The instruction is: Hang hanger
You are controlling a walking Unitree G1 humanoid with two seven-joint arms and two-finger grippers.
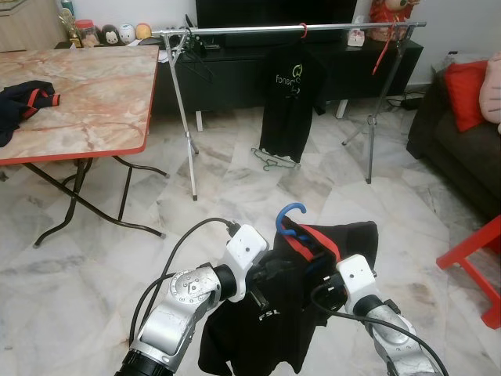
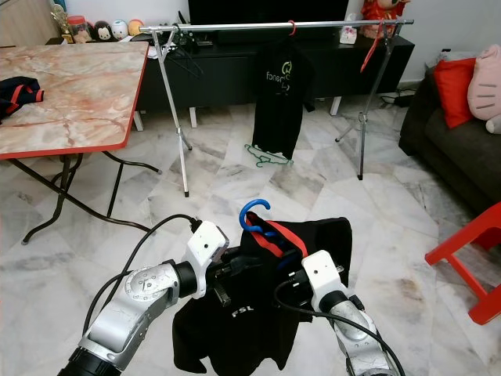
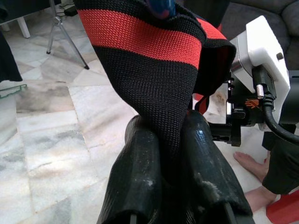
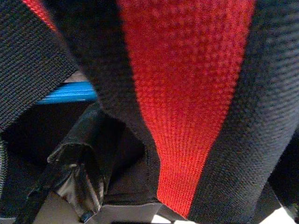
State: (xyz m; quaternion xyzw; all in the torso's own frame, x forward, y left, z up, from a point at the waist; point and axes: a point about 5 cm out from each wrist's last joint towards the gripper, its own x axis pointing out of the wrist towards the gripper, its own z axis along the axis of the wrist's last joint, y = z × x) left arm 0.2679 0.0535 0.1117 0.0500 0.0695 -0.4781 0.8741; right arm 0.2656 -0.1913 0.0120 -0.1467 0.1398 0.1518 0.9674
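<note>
A blue hanger point(image 1: 291, 215) carries a black shirt point(image 1: 266, 329) with a red-striped collar point(image 3: 149, 39), held low in front of me between both arms. My left gripper point(image 3: 170, 126) is shut on the collar fabric, which runs down between its two fingers. From the other side my right gripper point(image 1: 317, 262) holds the collar too, with the fabric between its fingers; the hanger's blue bar point(image 4: 70, 92) passes just beside it. Further ahead stands the metal clothes rack point(image 1: 297, 29), with another black shirt point(image 1: 290, 102) hanging from a red hook point(image 1: 303, 30).
A green hanger point(image 1: 274, 160) lies on the marble floor under the rack. A red-edged folding table point(image 1: 70, 94) with a dark garment point(image 1: 23, 102) stands left. A sofa point(image 1: 462, 133) and a red stool point(image 1: 477, 258) are right. A person's bare foot point(image 3: 254, 165) is near my right arm.
</note>
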